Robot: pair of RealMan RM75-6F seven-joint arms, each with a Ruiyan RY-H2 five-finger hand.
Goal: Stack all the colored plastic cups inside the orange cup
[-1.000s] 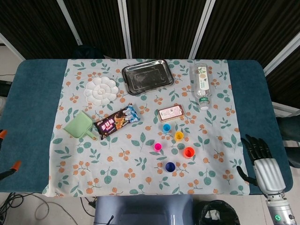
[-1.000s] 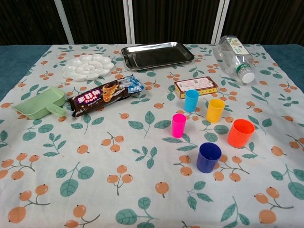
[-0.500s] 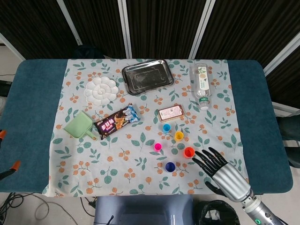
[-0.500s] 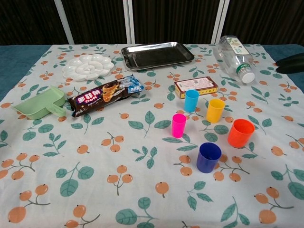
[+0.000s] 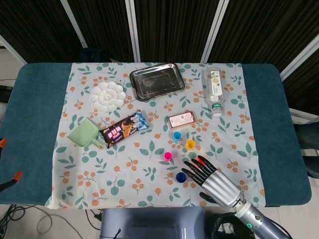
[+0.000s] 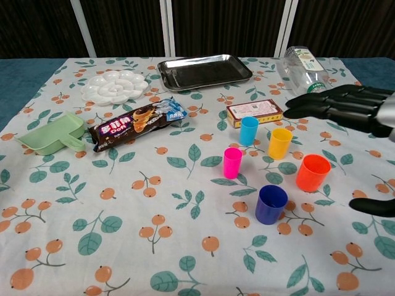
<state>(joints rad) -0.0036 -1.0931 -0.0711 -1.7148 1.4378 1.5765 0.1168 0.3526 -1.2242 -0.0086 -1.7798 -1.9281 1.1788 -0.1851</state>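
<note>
Several small cups stand upright near the table's middle right: light blue cup [image 6: 249,131], yellow cup [image 6: 279,143], pink cup [image 6: 232,163], dark blue cup [image 6: 271,204] and orange cup [image 6: 312,172]. My right hand [image 6: 349,108] hovers above the orange cup with fingers spread and nothing in it; its thumb [image 6: 371,206] shows lower right. In the head view the right hand [image 5: 212,179] covers most of the orange cup [image 5: 200,159], beside the dark blue cup [image 5: 180,177]. The left hand shows only at the left edge of the head view.
A clear bottle [image 6: 303,73] lies at the back right, a small box [image 6: 254,113] just behind the cups. A steel tray [image 6: 204,71], white palette [image 6: 115,86], snack packet [image 6: 138,122] and green scoop [image 6: 52,135] lie to the left.
My right hand has swept in from the table's right edge leftward over the cloth and now hangs above the orange cup. The cups have not moved.
</note>
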